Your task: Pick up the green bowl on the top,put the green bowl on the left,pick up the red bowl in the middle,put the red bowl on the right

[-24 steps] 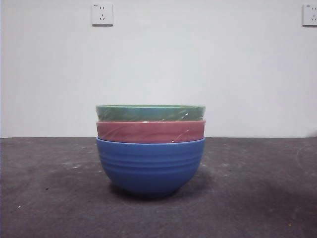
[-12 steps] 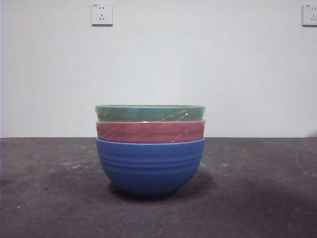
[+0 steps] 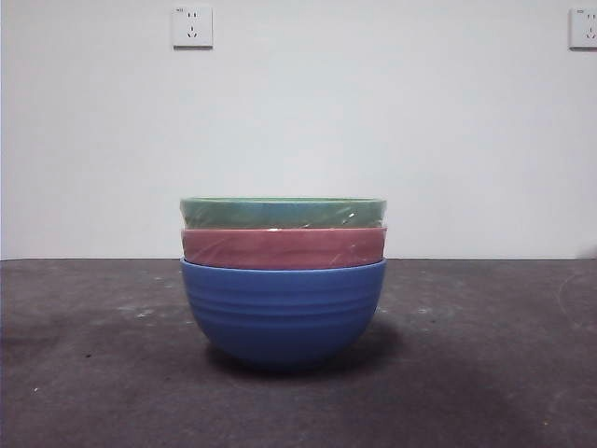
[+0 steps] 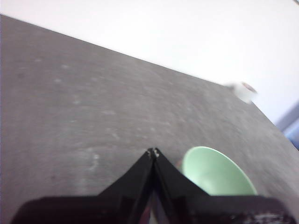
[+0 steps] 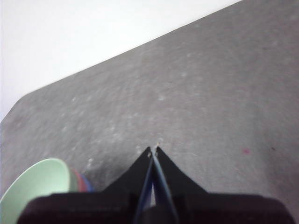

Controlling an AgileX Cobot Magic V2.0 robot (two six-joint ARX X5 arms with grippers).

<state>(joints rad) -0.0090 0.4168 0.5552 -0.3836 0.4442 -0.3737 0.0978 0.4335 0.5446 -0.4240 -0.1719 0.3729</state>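
Observation:
Three bowls stand nested in one stack at the middle of the table. The green bowl (image 3: pixel 283 212) is on top, the red bowl (image 3: pixel 283 248) sits under it, and a blue ribbed bowl (image 3: pixel 283 313) is at the bottom. The green bowl's inside also shows in the left wrist view (image 4: pixel 216 173) and in the right wrist view (image 5: pixel 35 184), where slivers of red (image 5: pixel 76 179) and blue show beside it. My left gripper (image 4: pixel 153 152) is shut and empty, above the table beside the stack. My right gripper (image 5: pixel 153 150) is shut and empty on the stack's other side. Neither shows in the front view.
The dark grey table (image 3: pixel 485 373) stretches to both sides of the stack. A white wall stands behind, with sockets at the upper left (image 3: pixel 192 26) and upper right (image 3: pixel 583 27). A small white thing (image 4: pixel 244 90) lies at the table's far edge in the left wrist view.

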